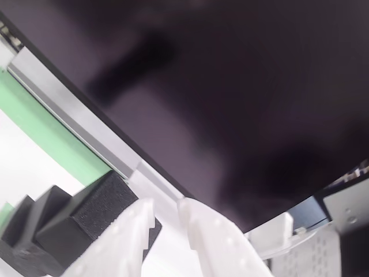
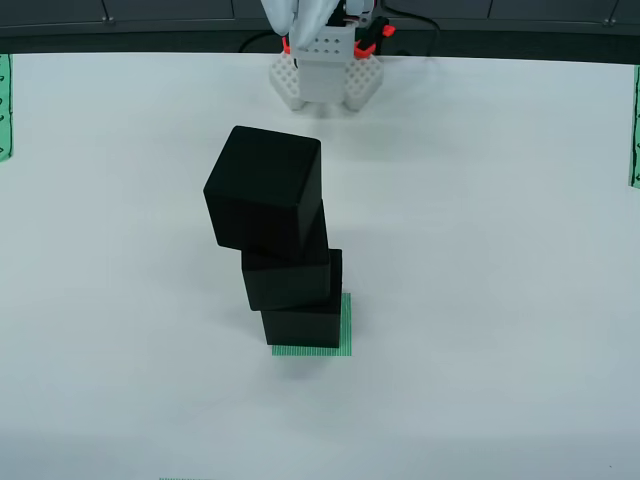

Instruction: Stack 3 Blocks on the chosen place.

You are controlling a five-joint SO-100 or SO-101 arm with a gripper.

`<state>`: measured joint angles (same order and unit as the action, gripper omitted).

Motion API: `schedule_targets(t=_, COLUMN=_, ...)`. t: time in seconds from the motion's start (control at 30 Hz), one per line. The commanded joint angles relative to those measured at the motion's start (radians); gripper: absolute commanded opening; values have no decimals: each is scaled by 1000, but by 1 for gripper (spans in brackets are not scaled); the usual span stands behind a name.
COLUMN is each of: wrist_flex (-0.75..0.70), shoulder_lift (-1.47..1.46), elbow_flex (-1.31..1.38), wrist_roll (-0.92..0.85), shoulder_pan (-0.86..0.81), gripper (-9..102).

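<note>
Blocks (image 2: 285,250) are stacked three high on the chosen place (image 2: 345,325), each twisted off the one below.
End effector (image 1: 167,216) is spread, empty; withdrawal is best kept slow, nothing brushed.

Three matte black cubes are seen stacked in one column in the view from above. The bottom block (image 2: 303,326) sits flat on the green-and-white striped patch (image 2: 345,330), which peeks out along its right and front edges. The middle block (image 2: 288,278) is set on top, shifted slightly left and turned a touch off square. The top block (image 2: 264,186) is perched highest, offset further left and rotated, its top face looming largest. The column is shown leaning leftward in steps, each cube touching the one below. In the view that rides on the claw, the grainy faces and sharp edges of the stacked blocks (image 1: 86,222) are caught at lower left.
</note>
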<state>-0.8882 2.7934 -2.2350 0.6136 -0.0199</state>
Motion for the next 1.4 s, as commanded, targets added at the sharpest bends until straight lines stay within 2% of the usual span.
schedule_targets(t=0.0, wrist_flex=64, shoulder_lift=32, elbow_flex=-44, wrist_roll=-209, shoulder_pan=-11, gripper=0)
schedule_targets(t=0.03, wrist_flex=84, shoulder_lift=38, elbow_flex=-67, wrist_roll=-262, shoulder_pan=-11, gripper=0)
schedule_targets(t=0.27, wrist_flex=144, shoulder_lift=98, elbow_flex=-241, wrist_roll=-308, shoulder_pan=-3, gripper=0)
schedule_targets(t=0.6, wrist_flex=132, shoulder_lift=213, elbow_flex=-368, wrist_roll=-457, shoulder_pan=-2, gripper=0)
schedule_targets(t=0.9, wrist_flex=69, shoulder_lift=385, elbow_flex=-454, wrist_roll=-480, shoulder_pan=26, gripper=0)
schedule_targets(t=1.37, wrist_flex=78, shoulder_lift=541, elbow_flex=-620, wrist_roll=-480, shoulder_pan=37, gripper=0)
